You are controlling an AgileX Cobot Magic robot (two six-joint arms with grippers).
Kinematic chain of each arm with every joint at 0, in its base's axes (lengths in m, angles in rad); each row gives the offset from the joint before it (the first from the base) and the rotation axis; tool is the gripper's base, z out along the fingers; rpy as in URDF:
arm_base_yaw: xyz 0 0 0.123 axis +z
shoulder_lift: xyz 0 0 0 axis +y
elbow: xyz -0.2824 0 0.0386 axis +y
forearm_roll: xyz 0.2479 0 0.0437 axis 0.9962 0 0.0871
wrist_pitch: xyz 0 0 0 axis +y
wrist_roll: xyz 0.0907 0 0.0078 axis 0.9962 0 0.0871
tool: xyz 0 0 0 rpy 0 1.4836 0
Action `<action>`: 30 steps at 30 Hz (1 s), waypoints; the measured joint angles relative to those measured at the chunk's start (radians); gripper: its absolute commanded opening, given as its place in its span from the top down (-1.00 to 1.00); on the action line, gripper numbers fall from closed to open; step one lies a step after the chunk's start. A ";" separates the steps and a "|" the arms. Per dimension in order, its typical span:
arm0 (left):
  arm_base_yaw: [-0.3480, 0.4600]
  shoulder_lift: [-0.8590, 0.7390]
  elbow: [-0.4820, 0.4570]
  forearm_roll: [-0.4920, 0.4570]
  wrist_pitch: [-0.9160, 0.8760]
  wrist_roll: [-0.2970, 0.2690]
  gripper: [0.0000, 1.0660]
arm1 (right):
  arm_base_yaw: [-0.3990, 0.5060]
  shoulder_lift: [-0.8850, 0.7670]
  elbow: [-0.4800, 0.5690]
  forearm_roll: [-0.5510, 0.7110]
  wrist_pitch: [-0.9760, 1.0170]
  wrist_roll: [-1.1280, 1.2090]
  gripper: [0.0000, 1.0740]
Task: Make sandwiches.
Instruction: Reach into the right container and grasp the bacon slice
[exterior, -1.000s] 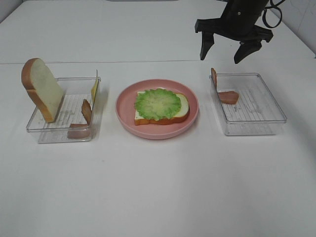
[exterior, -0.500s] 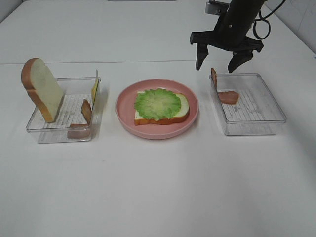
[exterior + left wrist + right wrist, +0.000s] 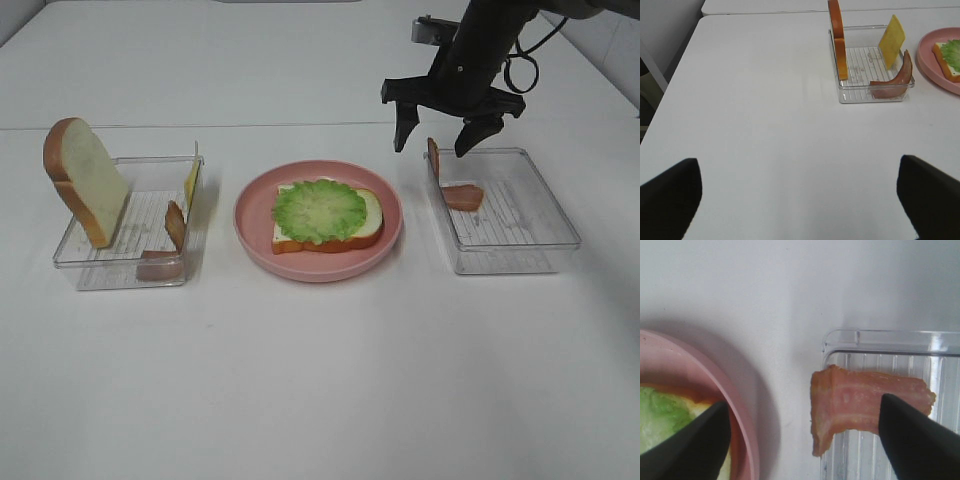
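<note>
The sandwich [image 3: 326, 215] on the pink plate [image 3: 258, 236] is a single bread slice topped with ruffled green lettuce [image 3: 320, 209]. My right gripper [image 3: 435, 138] hangs open just above the far left corner of the right tray [image 3: 520, 255], straddling an upright bacon strip [image 3: 433, 157] that leans on the tray wall. The right wrist view shows that bacon strip [image 3: 865, 402] between the spread fingers [image 3: 920, 440], apart from both. A second bacon strip [image 3: 462, 196] lies in the same tray. My left gripper [image 3: 800, 200] is open over bare table, holding nothing.
The left tray [image 3: 80, 262] holds a leaning bread slice [image 3: 85, 180], a yellow cheese slice [image 3: 190, 180] and two bacon strips [image 3: 175, 225]. The left wrist view shows this tray [image 3: 840, 95] ahead, with the table's left edge nearby.
My right gripper has come down and a little to the left, from well above the table to just over the upright bacon strip. Its jaws have narrowed slightly. Nothing else moved.
</note>
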 measured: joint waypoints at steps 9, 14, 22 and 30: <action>0.000 0.000 0.000 0.000 0.000 0.000 -0.84 | 0.000 0.015 0.000 0.000 -0.011 0.000 -0.36; 0.000 0.000 0.000 0.000 0.000 0.000 -0.84 | 0.000 0.015 0.000 0.000 -0.011 0.000 -0.26; 0.000 0.000 0.000 0.000 0.000 0.000 -0.84 | 0.000 0.015 0.000 0.000 -0.011 0.000 -0.07; 0.000 0.000 0.000 0.000 0.000 0.000 -0.84 | 0.000 0.015 0.000 -0.014 -0.011 0.000 0.20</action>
